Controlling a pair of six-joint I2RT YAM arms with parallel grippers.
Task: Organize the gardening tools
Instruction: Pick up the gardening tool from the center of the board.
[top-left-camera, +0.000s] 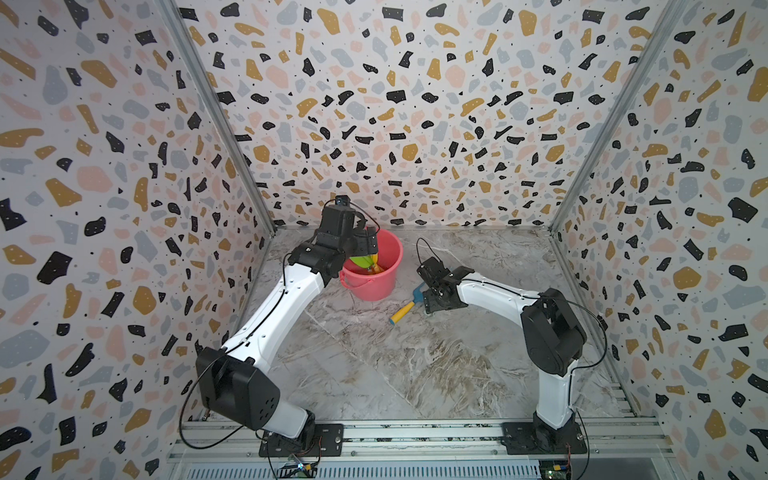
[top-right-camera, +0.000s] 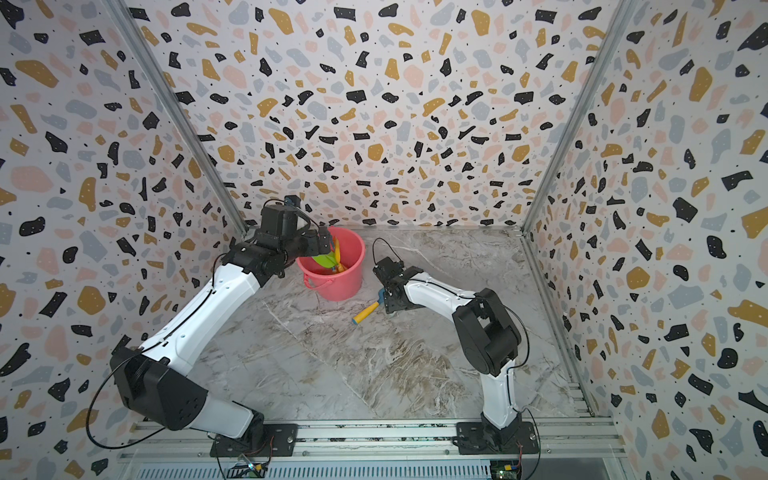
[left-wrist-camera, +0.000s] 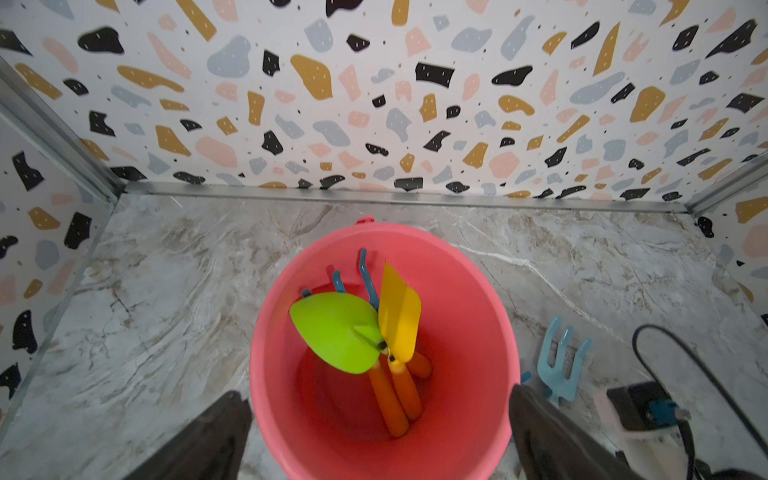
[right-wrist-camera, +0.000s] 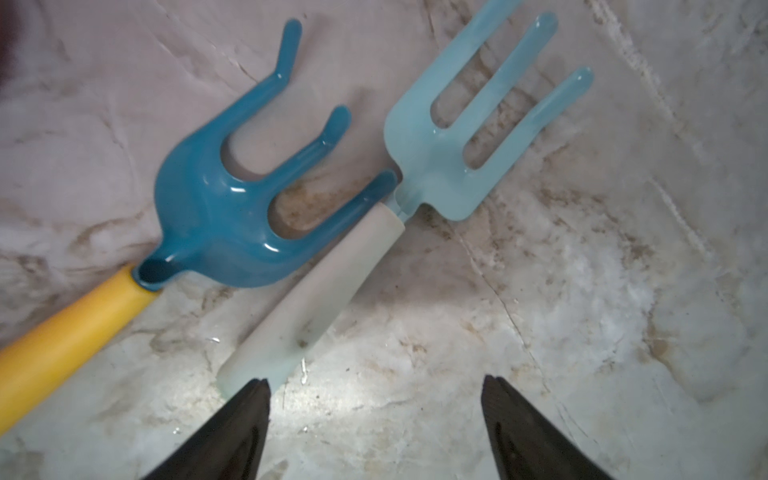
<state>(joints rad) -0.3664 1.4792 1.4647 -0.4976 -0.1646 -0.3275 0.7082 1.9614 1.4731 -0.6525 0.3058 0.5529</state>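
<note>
Right wrist view: the right gripper (right-wrist-camera: 376, 380) is hovering, jaws apart and empty, over the light-blue rake (right-wrist-camera: 432, 166), which is lying on the table (right-wrist-camera: 582, 332) against a dark-blue rake (right-wrist-camera: 216, 216). The left gripper (left-wrist-camera: 376, 395) is hanging released above the pink bucket (left-wrist-camera: 478, 291). Closing across the pale handle (right-wrist-camera: 316, 299) alone is looking wisest.

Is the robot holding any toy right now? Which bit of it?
No, nothing is held. The left gripper hangs open over the bucket, and the right gripper is open by the light-blue rake.
</note>
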